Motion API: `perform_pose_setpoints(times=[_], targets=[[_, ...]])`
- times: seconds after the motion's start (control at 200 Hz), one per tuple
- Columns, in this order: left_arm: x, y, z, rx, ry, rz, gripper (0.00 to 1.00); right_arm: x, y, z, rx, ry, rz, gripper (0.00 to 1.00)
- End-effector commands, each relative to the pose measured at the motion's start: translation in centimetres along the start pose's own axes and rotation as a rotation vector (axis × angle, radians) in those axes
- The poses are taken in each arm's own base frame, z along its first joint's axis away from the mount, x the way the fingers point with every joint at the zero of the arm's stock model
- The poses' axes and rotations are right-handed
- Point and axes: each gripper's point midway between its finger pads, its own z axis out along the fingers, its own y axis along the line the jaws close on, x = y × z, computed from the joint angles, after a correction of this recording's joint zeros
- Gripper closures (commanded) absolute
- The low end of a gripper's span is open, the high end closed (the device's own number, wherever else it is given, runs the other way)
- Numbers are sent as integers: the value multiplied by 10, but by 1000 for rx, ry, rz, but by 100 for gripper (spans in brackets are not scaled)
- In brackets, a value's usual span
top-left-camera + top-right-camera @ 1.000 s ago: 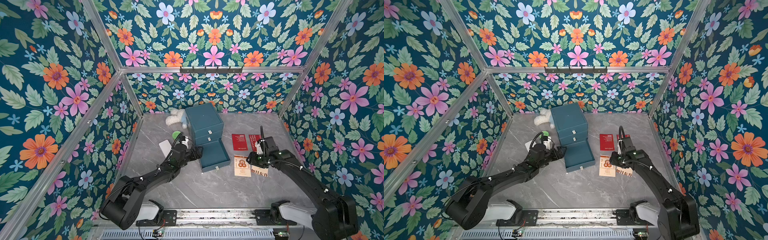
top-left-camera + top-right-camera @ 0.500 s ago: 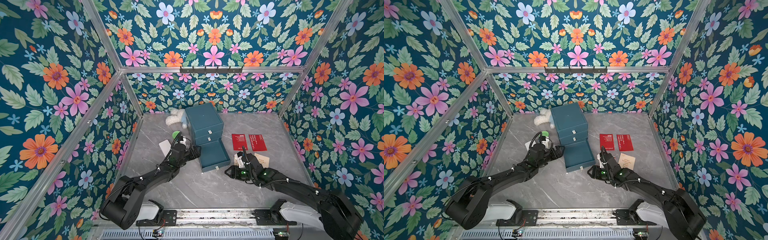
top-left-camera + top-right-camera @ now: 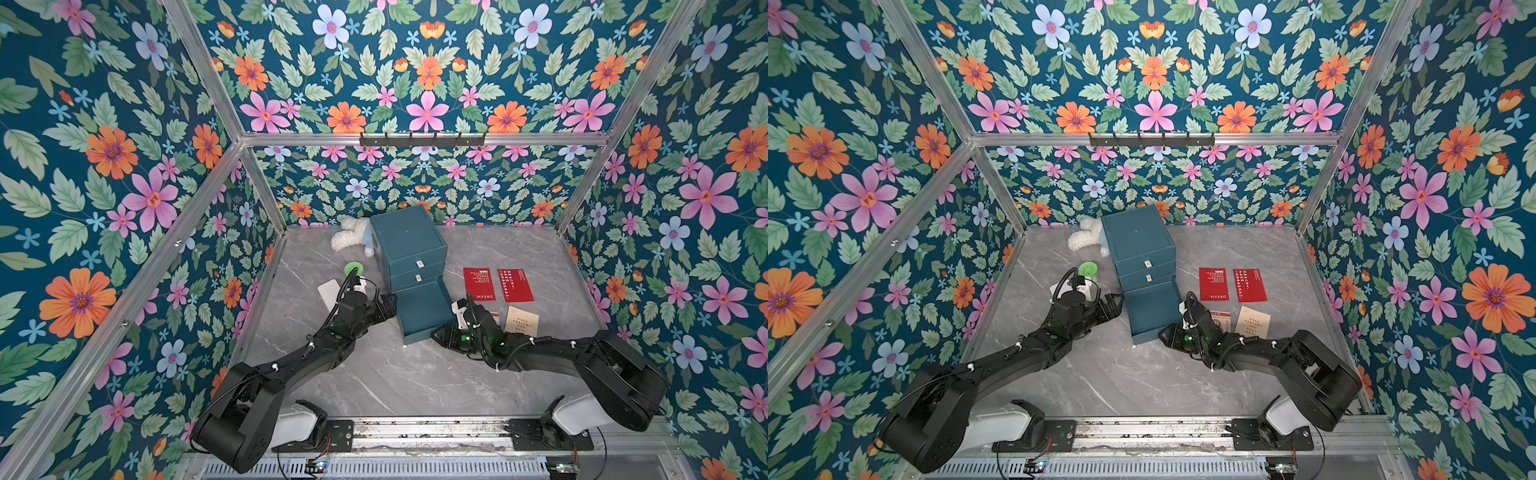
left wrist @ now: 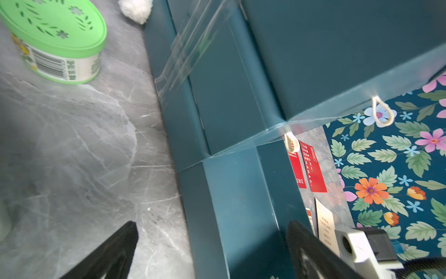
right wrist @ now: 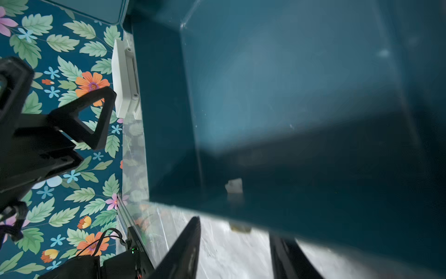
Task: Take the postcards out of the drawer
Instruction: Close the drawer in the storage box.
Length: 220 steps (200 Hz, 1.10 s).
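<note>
All four postcards lay out on the table (image 3: 374,374) toward its right edge, beside the cabinet (image 3: 407,237): two red cards (image 3: 479,283) side by side, a cream card (image 3: 521,322) nearer the front edge, and a second cream card (image 3: 494,318) partly hidden by the right arm. The open bottom drawer (image 3: 419,316) looked bare inside, so the job seemed all but done. The main risk was disturbing what was already laid out. The right gripper (image 3: 438,334) sat low at the drawer's front right corner, jaws partly apart and holding nothing. A careless swing of that arm could have dragged the hidden cream card or bumped the drawer and shifted the cabinet. The left gripper (image 3: 388,305) was spread wide and empty against the drawer's left side. Its fingers could have snagged the drawer wall on the way out. That might also have knocked the green tub (image 3: 354,268) just behind it.
</note>
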Motion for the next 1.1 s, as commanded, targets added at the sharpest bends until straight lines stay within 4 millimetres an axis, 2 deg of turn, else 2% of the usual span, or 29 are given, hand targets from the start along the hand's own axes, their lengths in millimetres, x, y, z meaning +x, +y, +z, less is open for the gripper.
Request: perform_pose_setpoints(times=[0.0,0.195,0.385,0.495,0.81,1.03,1.045,1.095], targets=[[-3,3,-1,-14,-13,3,1,-9,16,7,-75,-29,15,55],[-3,3,-1,-16,-15,6,1,-7,11,15,-77,-21,41,63],[-4,3,0,-18,-16,5,1,-8,10,16,-76,-26,45,86],[-4,4,0,-19,-16,5,1,-11,13,16,-75,-34,26,96],[-3,5,0,-26,-14,7,1,-36,25,13,-65,-73,-33,99],[-2,4,3,-22,-1,5,0,-64,37,19,-114,-109,-50,99],[-2,4,3,-22,0,6,0,-63,29,26,-97,-97,-44,99],[-2,5,3,-33,-1,7,0,-68,29,30,-101,-101,-45,99]])
